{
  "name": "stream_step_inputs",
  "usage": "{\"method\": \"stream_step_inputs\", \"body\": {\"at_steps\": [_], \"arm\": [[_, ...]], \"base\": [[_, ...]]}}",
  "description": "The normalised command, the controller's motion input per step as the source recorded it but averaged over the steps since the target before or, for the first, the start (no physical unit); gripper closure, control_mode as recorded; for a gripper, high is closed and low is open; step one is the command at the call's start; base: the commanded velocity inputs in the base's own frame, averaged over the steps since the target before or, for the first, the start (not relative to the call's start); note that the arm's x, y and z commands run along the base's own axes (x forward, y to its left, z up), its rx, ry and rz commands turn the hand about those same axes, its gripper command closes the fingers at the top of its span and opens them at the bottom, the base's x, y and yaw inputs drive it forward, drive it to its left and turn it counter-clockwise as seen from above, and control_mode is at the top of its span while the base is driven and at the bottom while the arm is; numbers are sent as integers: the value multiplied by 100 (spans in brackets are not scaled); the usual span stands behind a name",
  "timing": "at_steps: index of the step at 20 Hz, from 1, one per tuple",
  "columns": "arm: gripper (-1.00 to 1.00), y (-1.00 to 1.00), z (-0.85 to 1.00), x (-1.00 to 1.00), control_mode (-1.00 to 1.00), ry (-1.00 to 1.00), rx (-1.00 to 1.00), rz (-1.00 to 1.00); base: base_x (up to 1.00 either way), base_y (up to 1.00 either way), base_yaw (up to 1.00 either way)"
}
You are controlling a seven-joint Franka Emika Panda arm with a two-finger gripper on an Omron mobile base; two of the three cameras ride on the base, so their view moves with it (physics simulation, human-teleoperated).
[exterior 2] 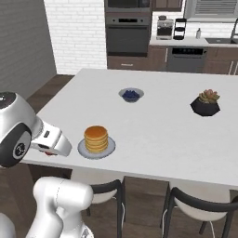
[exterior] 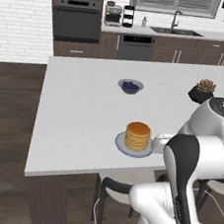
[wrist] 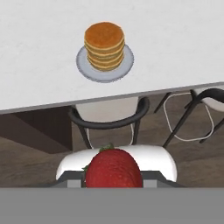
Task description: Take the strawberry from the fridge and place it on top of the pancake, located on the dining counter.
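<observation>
Gripper [wrist: 113, 183] jaws clamped on the strawberry [wrist: 113, 169], carried off the near edge of the dining counter [wrist: 39, 83], above a stool, since the drop point lies ahead. Pancake [wrist: 104, 46] stack sits on its plate [wrist: 127, 61] close to that near edge, within reach. Further in, toward the centre: blueberry bowl [exterior: 130, 86]; potted succulent [exterior 2: 205, 102] to the right.

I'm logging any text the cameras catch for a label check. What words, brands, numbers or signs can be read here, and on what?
None can be read.
The oven and dishwasher panels carry small light marks, too blurred to read.
The coffee maker shows no legible brand.
The strawberry held in the gripper, the pancake, its plate and the dining counter bear no text.
</observation>
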Motion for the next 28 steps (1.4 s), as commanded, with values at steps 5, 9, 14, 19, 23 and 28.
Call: {"method": "stream_step_inputs", "body": {"at_steps": [5,9,14,19,23,28], "arm": [[100,0,0,97,-100,0,0,0],[100,0,0,100,-100,1,0,0],[100,-1,0,100,-100,12,2,-2],[100,-35,-16,100,-100,26,17,0],[100,0,-43,100,-100,14,1,0],[100,8,-26,91,-100,-1,0,0]], "base": [[0,0,0],[0,0,0],[0,0,0],[0,0,0],[0,0,0],[0,0,0]]}}
